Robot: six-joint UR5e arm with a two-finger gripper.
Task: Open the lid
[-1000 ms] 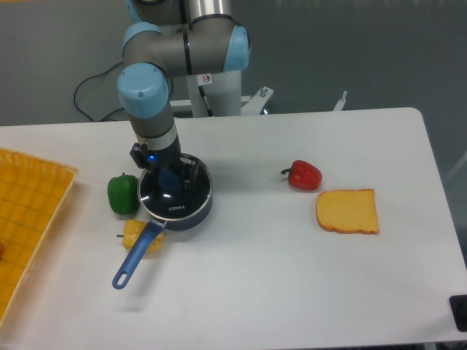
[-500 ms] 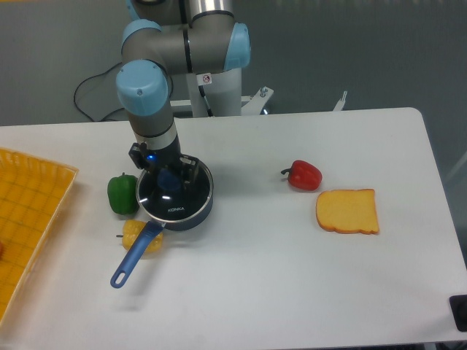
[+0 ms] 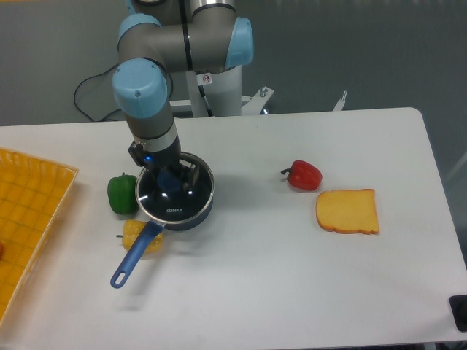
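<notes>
The round dark glass lid [image 3: 177,200] with a metal rim and white "KONKA" lettering sits over the dark-blue saucepan [image 3: 195,217], whose blue handle [image 3: 135,255] points to the front left. My gripper [image 3: 170,179] comes straight down onto the lid's centre. Its fingers are closed around the dark-blue knob [image 3: 168,178], which they partly hide. The lid looks raised slightly off the pan.
A green pepper [image 3: 122,193] stands just left of the pan, and a yellow pepper [image 3: 139,236] lies under the handle. A red pepper [image 3: 303,175] and a bread slice [image 3: 348,211] lie to the right. A yellow tray [image 3: 29,219] is at the left edge.
The arm and gripper have risen a little, and the lid has come up slightly with them. The pan and its handle have stayed almost where they were.
</notes>
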